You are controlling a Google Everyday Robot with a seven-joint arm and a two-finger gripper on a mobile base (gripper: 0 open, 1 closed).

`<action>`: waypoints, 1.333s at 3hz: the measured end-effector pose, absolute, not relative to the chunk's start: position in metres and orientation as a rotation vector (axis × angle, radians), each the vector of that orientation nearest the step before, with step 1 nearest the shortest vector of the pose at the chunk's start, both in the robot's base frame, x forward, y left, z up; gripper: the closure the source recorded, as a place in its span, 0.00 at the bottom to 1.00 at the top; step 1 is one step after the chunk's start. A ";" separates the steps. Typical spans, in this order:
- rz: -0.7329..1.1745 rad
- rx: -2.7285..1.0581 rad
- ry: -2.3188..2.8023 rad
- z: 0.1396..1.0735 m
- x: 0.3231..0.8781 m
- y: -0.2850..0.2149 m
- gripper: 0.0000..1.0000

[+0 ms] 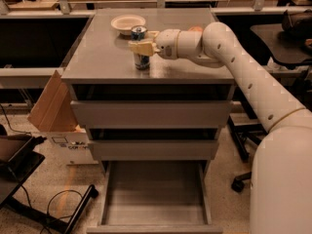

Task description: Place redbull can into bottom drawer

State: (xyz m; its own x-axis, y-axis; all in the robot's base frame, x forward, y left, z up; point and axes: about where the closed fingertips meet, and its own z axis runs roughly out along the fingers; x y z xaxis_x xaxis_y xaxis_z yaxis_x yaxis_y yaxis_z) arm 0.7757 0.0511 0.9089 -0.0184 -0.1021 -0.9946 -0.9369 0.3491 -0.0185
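While the white arm [234, 67] reaches in from the right across the top of the grey cabinet [97, 57], the two upper drawers sit shut and the bottom drawer [153, 194] stands pulled fully out near the floor, its tray showing nothing inside. A cardboard box [48, 106] leans against the cabinet's left side. The gripper [140, 47] is at the middle of the cabinet top, level with the mid-height of the redbull can [139, 32] and crossing in front of it. It has closed on the can. The can stands upright on the cabinet top, just in front of a white bowl [127, 22]. An orange [196, 29] peeks out behind the arm.
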 end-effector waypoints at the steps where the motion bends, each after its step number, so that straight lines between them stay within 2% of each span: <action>1: 0.887 -1.129 1.417 0.925 0.726 0.079 1.00; 2: 0.846 -1.176 1.408 0.928 0.676 0.078 1.00; 4: 0.849 -1.111 1.312 0.852 0.598 0.032 1.00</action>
State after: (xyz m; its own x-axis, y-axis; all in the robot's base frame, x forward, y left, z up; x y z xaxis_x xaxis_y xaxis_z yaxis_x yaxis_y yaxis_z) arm 0.5978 0.0318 0.8519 0.1103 -0.1148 -0.9873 -0.9477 0.2873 -0.1392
